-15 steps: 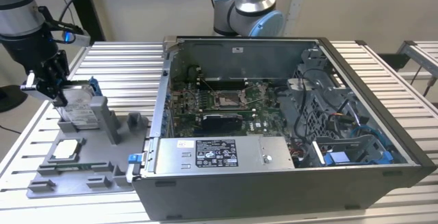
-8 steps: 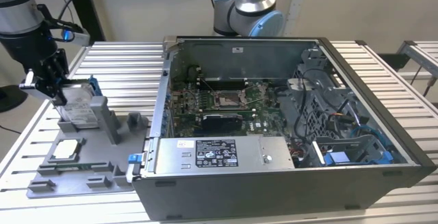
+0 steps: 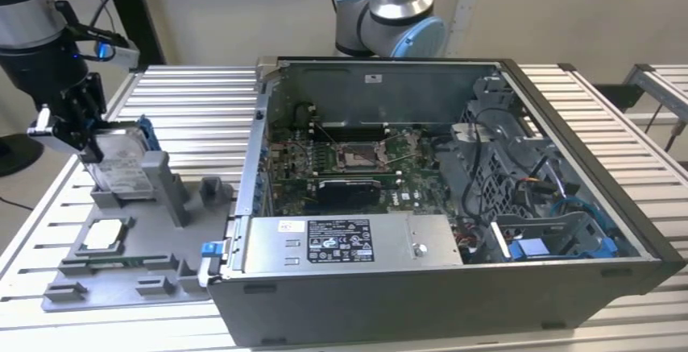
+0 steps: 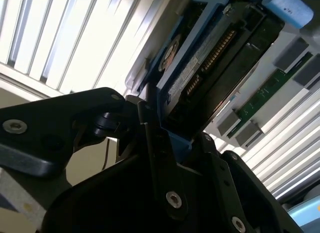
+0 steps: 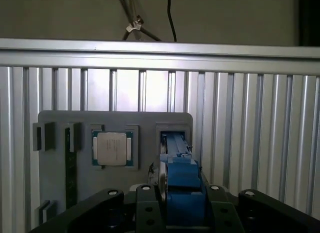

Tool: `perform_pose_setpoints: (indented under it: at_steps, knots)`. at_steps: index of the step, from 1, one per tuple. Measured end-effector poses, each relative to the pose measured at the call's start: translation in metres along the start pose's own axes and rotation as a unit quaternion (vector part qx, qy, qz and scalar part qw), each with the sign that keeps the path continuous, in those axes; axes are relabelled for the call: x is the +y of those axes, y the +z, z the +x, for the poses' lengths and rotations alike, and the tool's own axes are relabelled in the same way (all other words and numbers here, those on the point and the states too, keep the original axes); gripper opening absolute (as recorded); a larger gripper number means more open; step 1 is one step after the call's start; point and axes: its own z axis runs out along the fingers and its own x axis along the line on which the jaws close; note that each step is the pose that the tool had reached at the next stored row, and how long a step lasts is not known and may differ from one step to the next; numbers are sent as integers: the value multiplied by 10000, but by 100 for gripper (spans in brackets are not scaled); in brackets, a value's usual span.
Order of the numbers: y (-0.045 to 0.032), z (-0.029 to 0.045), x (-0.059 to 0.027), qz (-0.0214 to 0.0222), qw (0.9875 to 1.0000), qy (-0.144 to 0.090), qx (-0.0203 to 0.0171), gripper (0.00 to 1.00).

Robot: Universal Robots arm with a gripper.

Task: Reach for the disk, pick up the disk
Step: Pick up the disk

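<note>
At the exterior view's left, the gripper (image 3: 77,138) is hanging from the arm (image 3: 32,38) over a grey tray (image 3: 161,275) and is clamping the disk (image 3: 116,167) by its upper edge. The disk is standing on edge at the tray's far end, leaning slightly, with its lower edge sitting among the tray's grey posts. I cannot tell whether it is clear of its slot. It is showing as a flat silver-grey slab with a white label (image 3: 124,178) on the face turned to the camera and a blue bracket (image 3: 144,130) running along its side.

In the second wrist view the black fingers (image 4: 155,148) are pressing on the bracket's blue edge. The disk (image 4: 200,63) is stretching away from them, showing a pale strip and a row of connector pins beside a dark face. In the first wrist view the gripper (image 5: 180,193) is closing around the bracket (image 5: 182,175), and a chip (image 5: 112,148) is lying in a recess of the tray (image 5: 60,123) just beside the disk's slot.

An open case (image 3: 569,151) is filling the exterior view's centre and right, apart from the disk, with a grey box (image 3: 344,243) along its near edge. Everything is resting on a slatted table (image 3: 193,102).
</note>
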Motion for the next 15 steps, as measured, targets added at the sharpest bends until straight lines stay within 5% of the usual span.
perform_pose_setpoints:
  at_steps: [15]
  knots:
    - [-110,0,2,0,10000,0,0,0]
